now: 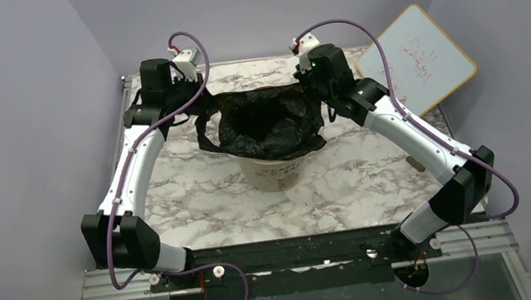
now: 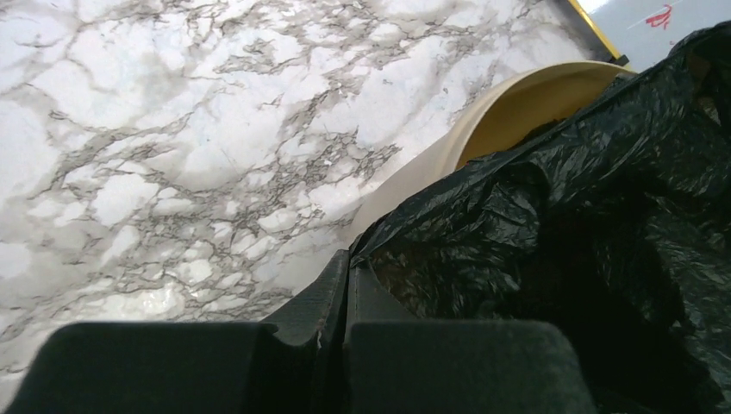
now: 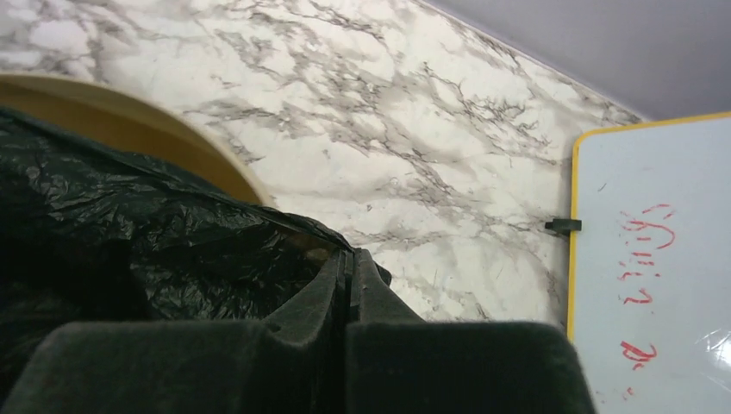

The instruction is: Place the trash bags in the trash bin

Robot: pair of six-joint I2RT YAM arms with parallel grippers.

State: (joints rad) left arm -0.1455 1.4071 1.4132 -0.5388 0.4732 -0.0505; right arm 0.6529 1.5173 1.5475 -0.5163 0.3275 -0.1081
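The left end effector is clenched: its two dark fingers meet with no gap, pinching the edge of the black bag at their tips. The right end effector is likewise pressed shut on the bag, with wrinkled film bunched on both sides of its fingertips.

From above, the bag hangs spread between the left end effector and the right end effector, its mouth open upward. It is held over the top of the beige bin, covering only part of the rim, with the lower wall of the bin showing beneath. A loop of the bag droops on the left side.

The bin stands upright near the middle of the marble desk. A yellow-framed board leans at the far right.
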